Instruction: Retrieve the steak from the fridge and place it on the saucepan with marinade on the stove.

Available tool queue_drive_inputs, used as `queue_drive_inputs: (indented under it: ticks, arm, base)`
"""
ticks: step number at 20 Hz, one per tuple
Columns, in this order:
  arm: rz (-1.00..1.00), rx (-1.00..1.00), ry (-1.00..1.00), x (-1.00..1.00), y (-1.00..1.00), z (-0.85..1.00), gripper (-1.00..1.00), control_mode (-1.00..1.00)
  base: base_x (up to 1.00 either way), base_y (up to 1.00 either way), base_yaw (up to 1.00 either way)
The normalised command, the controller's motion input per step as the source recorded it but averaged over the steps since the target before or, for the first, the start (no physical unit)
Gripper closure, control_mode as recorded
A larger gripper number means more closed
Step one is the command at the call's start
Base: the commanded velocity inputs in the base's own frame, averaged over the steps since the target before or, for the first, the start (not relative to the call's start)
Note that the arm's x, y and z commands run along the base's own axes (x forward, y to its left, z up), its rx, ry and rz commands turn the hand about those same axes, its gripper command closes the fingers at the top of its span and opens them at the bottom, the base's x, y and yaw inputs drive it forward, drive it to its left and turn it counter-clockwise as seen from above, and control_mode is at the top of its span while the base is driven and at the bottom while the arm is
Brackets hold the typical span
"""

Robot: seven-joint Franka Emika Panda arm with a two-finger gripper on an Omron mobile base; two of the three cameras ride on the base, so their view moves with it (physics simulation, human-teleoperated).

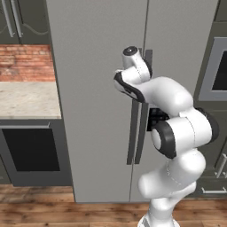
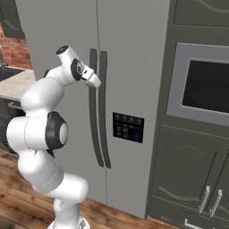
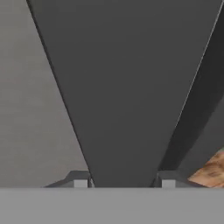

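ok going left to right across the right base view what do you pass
countertop → robot arm → fingers at the fridge's dark door handles → dispenser panel → built-in oven window

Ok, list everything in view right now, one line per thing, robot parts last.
fridge: one, grey steel, two doors shut, centre of both base views.
fridge handles: two, dark, vertical, side by side at the door seam.
dispenser panel: one, dark, on the fridge door right of the handles.
built-in oven: one, grey frame with dark window, right of the fridge.
cabinets: dark grey-green, around and below that oven.
counter: one, pale speckled, left of the fridge.
brick wall: red-brown, above the counter.
floor: brown wood.
gripper: one, fingers on either side of the dark handle; whether they press it cannot be told.
arm: one, white with dark joints, reaching to the handles.
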Motion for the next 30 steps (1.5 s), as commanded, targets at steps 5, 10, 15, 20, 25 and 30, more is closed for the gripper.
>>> queue_drive_inputs:
  ticks: [5,10,15,20,25,30]
  arm:
    - [0.04,0.0,-0.58,-0.18,-0.18,-0.96,1.0,-1.0]
    - [0.02,0.0,-0.44,-0.53,-0.2,-0.71,1.0,-1.0]
    - [0.0,0.0,-0.04,-0.56,-0.16,-0.15,1.0,-1.0]
    - [0.0,0.0,0.05,-0.73,0.09,0.0,1.0,-1.0]
    - [0.01,0.0,0.26,-0.46,0.55,0.0,1.0,-1.0]
    - [0.04,-0.02,0.3,-0.27,0.76,0.0,1.0,-1.0]
  base:
    - [0.0,0.0,0.0]
    - [0.0,0.0,0.0]
    - [0.0,0.0,0.0]
    - [0.0,0.0,0.0]
    - [0.0,0.0,0.0]
    - [0.0,0.0,0.0]
